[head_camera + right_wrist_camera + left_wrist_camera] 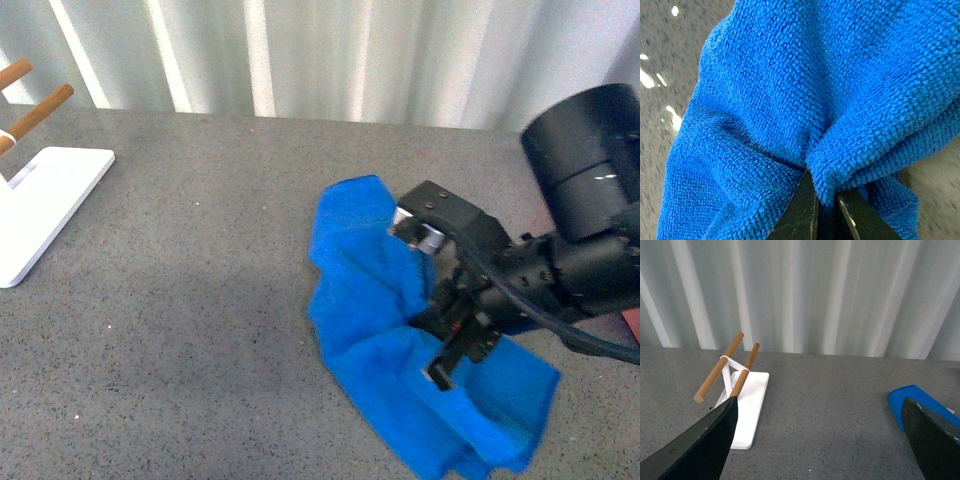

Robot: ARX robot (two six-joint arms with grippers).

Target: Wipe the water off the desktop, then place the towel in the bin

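There is one bench [200, 300], dark grey with tiny speckles. On it lies one towel [360, 300], bright blue, soft and all crumpled up. It sits on the right side of the bench, near the front edge.

There are two pincers. The right pincer [445, 365] is black and comes in from the right. It is down on the towel. In the right wrist view its two fingers [802, 210] are squeezed close together, with a bunched fold of the towel [815, 90] pinched between them. So the right pincer is gripping the towel. The rest of the towel lies crumpled on the bench around that fold.

Next to the towel, in the same view, a few small bright spots [650, 77] shine on the bench [660, 30]. I cannot tell if they are water or just light.

The left pincer [819, 405] has its two dark fingers [705, 445] spread far apart. Nothing is between them. It hangs above the bench [840, 380], well apart from the towel [912, 397].

There is one white rack [747, 405] on the far left of the bench. It has a flat base and two brown wooden rods [720, 367] that slant upward. Nothing hangs on the rods.

A tiny pink bit [632, 325] peeks out at the right edge, behind the right arm. Too little shows to tell what it is or what is in it.
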